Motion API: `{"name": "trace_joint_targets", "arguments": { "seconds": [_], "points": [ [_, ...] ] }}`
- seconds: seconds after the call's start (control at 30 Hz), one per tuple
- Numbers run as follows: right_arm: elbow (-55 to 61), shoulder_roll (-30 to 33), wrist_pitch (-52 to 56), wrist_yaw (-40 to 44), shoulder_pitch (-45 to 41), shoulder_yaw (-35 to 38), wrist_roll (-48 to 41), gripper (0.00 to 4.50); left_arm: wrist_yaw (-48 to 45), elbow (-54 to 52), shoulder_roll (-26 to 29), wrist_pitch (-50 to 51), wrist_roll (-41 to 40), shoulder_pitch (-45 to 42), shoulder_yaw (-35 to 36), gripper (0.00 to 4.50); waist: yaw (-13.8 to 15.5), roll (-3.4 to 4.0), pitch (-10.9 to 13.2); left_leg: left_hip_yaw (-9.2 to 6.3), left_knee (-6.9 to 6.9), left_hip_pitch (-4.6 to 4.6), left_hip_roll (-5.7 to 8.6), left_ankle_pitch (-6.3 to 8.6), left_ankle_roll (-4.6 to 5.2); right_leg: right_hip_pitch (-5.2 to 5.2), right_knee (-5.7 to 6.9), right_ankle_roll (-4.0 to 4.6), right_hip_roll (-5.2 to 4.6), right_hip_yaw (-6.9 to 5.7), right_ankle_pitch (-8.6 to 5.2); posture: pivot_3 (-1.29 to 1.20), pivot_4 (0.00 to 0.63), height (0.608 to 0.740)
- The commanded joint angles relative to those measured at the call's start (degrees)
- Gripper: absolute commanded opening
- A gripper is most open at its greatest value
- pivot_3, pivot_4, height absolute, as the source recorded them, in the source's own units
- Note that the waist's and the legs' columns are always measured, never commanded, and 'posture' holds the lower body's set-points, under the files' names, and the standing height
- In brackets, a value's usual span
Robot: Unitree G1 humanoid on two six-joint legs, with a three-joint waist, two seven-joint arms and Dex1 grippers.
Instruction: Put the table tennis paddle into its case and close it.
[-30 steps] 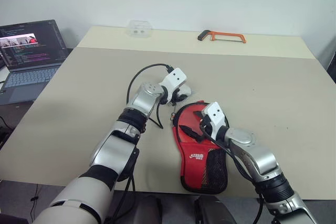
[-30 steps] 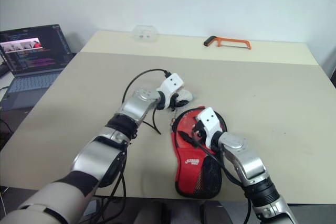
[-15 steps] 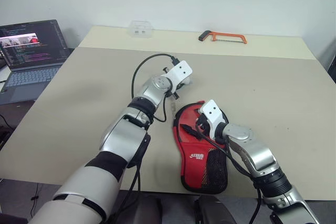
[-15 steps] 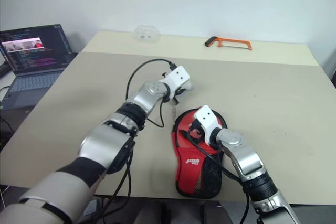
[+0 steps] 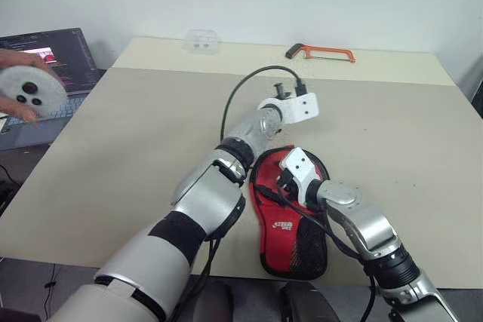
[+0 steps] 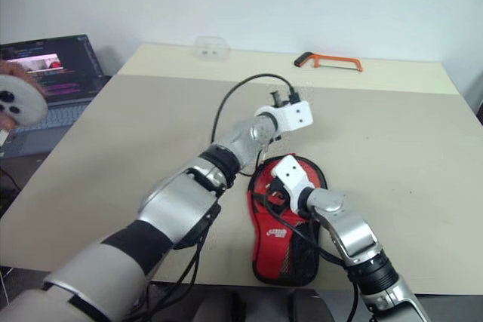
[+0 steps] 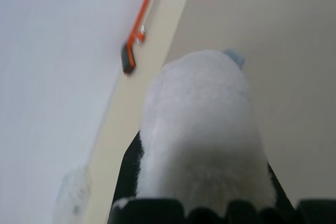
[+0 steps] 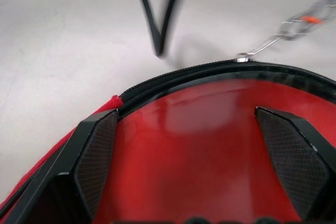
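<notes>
Since a second ago, left gripper [image 5: 308, 105] has lifted off the counter [image 5: 136, 141], clenched on a white fuzzy object [image 7: 199, 129]. Right gripper [image 8: 194, 145] rests spread wide on the red case [image 5: 290, 220]; paddle visible.

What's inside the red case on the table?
Through the open top of the case, the table tennis paddle shows its shiny red face. Its handle is covered by the case. The open right gripper rests over the paddle.
</notes>
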State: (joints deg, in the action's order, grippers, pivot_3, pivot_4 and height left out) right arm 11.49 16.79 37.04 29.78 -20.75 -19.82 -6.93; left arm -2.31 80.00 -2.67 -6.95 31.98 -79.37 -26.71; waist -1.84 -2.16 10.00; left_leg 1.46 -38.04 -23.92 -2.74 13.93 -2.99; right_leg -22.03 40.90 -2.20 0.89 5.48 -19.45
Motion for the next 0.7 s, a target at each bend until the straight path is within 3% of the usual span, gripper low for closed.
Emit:
{"name": "trace_joint_targets", "arguments": {
  "seconds": [0.03, 0.23, 0.47, 0.7],
  "points": [
    [-0.56, -0.31, 3.53, -0.05, 2.02, -2.0, 0.48, 4.5, 3.15, -0.96, -2.27, -4.45, 3.43, -3.07, -2.3, 0.73, 0.06, 0.0, 0.0, 0.01, 0.0, 0.0, 0.0, 0.0, 0.0, 0.0, 0.0, 0.0, 0.0, -0.01, 0.0, 0.0, 0.15, 0.74],
    [-0.55, -0.91, 3.66, -0.27, 2.11, -2.48, 1.59, 4.5, 0.2, -0.94, -7.11, -11.5, 6.2, -1.78, -5.06, 0.73, 0.02, 0.03, -0.02, 0.11, 0.01, -0.01, 0.02, 0.0, -0.01, 0.0, -0.04, -0.02, -0.01, 0.01, -0.01, 0.0, 0.15, 0.74],
    [-1.64, -1.45, 3.05, -0.33, 2.02, -2.7, 2.45, 4.5, -2.86, -0.89, -7.37, -15.08, 7.71, 0.95, -6.15, 0.73, 0.02, 0.04, -0.19, 0.14, 0.03, 0.05, 0.03, 0.0, 0.0, 0.04, -0.03, -0.03, -0.01, 0.04, -0.02, 0.0, 0.15, 0.74],
    [-4.38, -1.43, 1.2, 0.66, 0.66, -3.05, 3.05, 4.5, -18.21, -1.1, -4.99, -15.67, 4.36, 4.12, -3.02, 0.73, -0.28, 0.15, -0.8, 0.18, 0.07, 0.16, 0.02, 0.0, 0.0, 0.11, -0.03, -0.03, 0.02, 0.04, -0.03, 0.0, 0.15, 0.74]
  ]
}}
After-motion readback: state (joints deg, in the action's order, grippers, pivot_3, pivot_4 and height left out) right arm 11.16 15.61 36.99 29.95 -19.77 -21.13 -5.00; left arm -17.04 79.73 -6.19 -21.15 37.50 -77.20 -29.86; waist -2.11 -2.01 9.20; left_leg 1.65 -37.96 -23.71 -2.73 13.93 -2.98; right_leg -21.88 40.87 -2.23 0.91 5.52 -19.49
